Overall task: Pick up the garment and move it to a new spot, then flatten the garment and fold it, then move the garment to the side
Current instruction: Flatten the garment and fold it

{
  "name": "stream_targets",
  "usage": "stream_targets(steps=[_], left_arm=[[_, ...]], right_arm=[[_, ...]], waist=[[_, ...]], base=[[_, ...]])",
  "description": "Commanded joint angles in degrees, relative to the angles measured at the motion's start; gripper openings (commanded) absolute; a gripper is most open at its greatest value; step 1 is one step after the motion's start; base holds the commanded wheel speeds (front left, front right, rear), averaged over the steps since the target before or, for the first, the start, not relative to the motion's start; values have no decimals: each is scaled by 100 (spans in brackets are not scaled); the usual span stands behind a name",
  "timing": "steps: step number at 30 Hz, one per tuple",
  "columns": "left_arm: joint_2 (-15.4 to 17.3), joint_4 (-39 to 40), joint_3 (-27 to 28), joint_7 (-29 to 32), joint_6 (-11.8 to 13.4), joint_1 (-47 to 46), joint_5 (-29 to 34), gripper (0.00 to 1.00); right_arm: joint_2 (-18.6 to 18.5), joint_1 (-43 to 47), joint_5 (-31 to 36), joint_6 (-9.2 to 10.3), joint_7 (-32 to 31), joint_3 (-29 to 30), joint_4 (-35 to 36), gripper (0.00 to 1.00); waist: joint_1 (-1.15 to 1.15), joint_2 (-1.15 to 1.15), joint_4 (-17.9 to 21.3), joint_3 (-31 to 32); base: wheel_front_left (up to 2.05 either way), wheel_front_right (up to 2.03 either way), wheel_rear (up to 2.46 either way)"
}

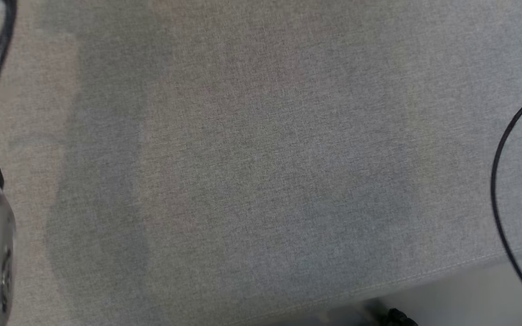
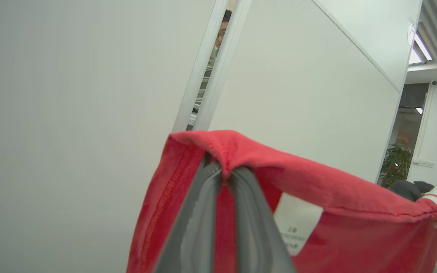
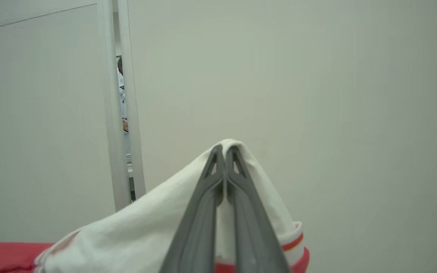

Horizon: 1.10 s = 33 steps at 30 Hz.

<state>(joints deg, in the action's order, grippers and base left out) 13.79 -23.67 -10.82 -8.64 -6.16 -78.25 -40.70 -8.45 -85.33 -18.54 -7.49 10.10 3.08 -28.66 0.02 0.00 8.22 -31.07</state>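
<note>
Red/white garment [image 2: 336,197] | L tool [image 2: 224,171], R tool [image 3: 225,149] pinch it | wall panels [image 2: 70,94] behind

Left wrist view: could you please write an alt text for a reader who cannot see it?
The left gripper is shut on the edge of a red garment, which stretches off to the picture's right and shows a white label. Behind stand pale wall panels, a person partly visible through a narrow gap.
</note>
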Motion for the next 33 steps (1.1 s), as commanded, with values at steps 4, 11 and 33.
stream_targets(steps=[4, 11, 33], left_arm=[[-98, 207, -81, -455, -102, -378, -13, 0], [-104, -180, -752, -621, -137, 878, -22, 0], [-83, -1481, -1827, -538, -129, 4771, -1045, 0]], right_arm=[[-363, -337, 105, -1, 436, -164, 213, 0], [-779, 842, -121, -1, 507, -500, -103, 0], [-580, 6544, -1198, 0, -2467, 220, 1473, 0]], waist=[[-2, 0, -134, -292], [-2, 0, -406, -262], [-2, 0, -770, 1565]], base=[[0, 0, 0], [0, 0, 0], [0, 0, 0]])
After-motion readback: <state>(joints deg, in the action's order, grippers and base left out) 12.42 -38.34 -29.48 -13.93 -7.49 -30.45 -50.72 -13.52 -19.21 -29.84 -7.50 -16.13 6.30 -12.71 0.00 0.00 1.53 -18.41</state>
